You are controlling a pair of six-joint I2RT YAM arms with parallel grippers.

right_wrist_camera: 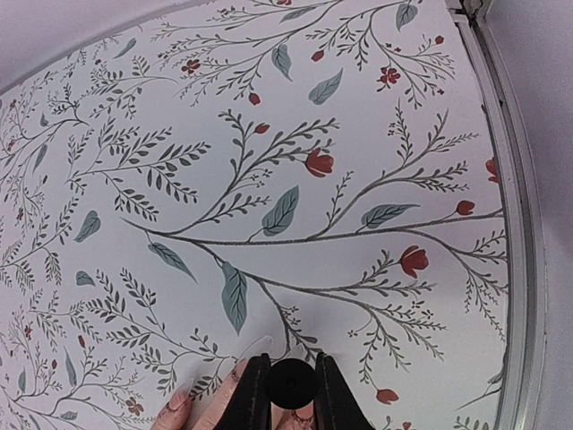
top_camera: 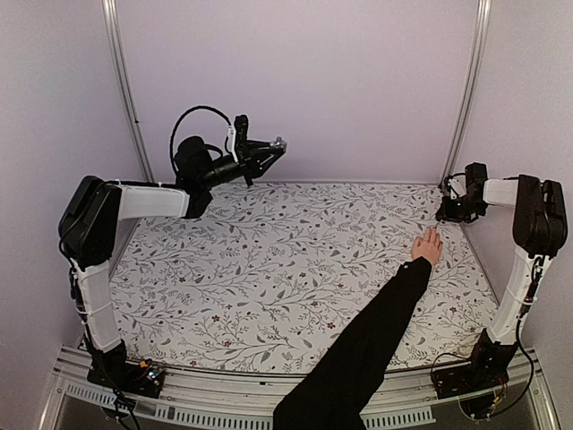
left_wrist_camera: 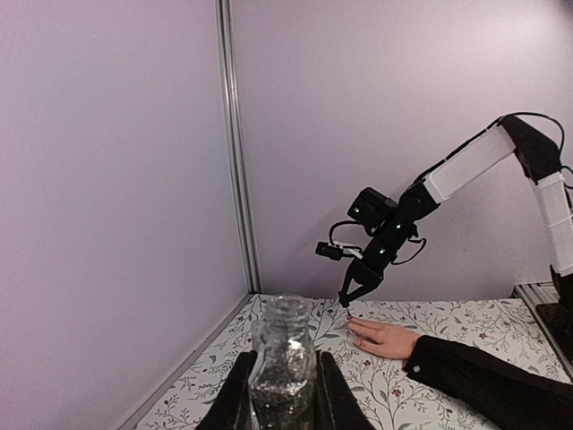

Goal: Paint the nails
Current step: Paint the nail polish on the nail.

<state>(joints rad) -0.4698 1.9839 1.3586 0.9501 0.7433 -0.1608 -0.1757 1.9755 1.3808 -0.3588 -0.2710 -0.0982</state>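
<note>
A bare hand (top_camera: pixel 428 245) in a long black sleeve (top_camera: pixel 358 358) lies flat on the flowered table (top_camera: pixel 269 260) at the far right. Its long pale nails (right_wrist_camera: pixel 257 344) show in the right wrist view, just ahead of my right gripper (right_wrist_camera: pixel 291 363). That gripper is shut on a round black brush cap (right_wrist_camera: pixel 291 385), and its tip hangs right over the fingertips (left_wrist_camera: pixel 356 324). My left gripper (left_wrist_camera: pixel 284 376) is raised at the back left (top_camera: pixel 269 150). It is shut on an uncapped clear bottle (left_wrist_camera: pixel 283 354) of glittery polish, held upright.
Pale walls close in the table at the back and on both sides, with metal posts (top_camera: pixel 125 90) in the back corners. A metal rail (right_wrist_camera: pixel 515 224) runs along the table's right edge close to the right gripper. The sleeve crosses the near right part of the table.
</note>
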